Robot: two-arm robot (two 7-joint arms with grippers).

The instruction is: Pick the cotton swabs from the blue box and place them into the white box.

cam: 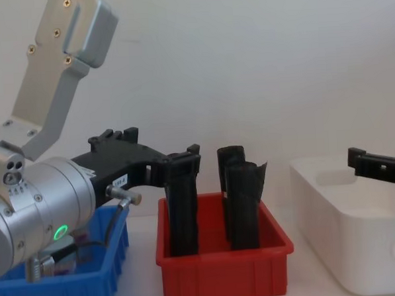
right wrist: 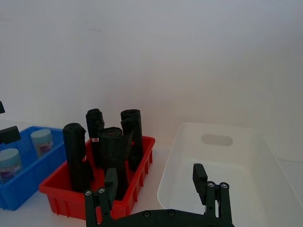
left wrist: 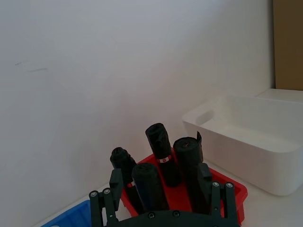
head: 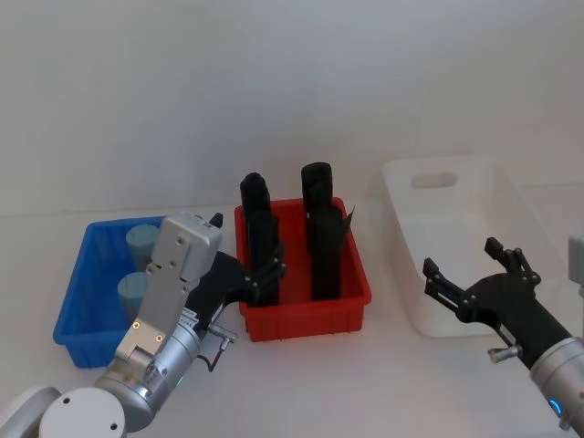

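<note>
Cotton swabs (head: pixel 134 290) sit in likely light, stiff, slippery jars; grip the sides. Left claw (left wrist: pixel 160 174) and right claw (right wrist: pixel 155 174) gape wide, empty.

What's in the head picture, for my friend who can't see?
A blue box with two cotton swab jars, a red bin of black rolls and a white box sit side by side. Left end effector open beside the red bin, right end effector open before the white box.
</note>
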